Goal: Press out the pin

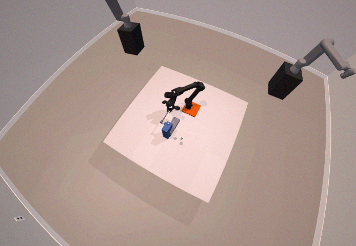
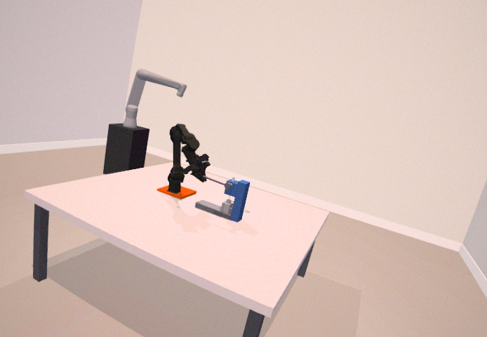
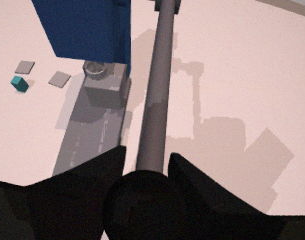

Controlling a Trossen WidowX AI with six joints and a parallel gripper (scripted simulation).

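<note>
Fingers grip what seems the lever's knob, block beyond.

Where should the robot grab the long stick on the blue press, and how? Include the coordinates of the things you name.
Probably by its round knob end [image 3: 142, 207], away from the blue press [image 1: 166, 130] [image 2: 243, 200] [image 3: 87, 30], coming from above: the rod is thin and sticks out free, so fingers fit either side.

Place: robotics lab or test room
Arms: two grey robot arms on black pedestals
Table: small blue lever press
</note>
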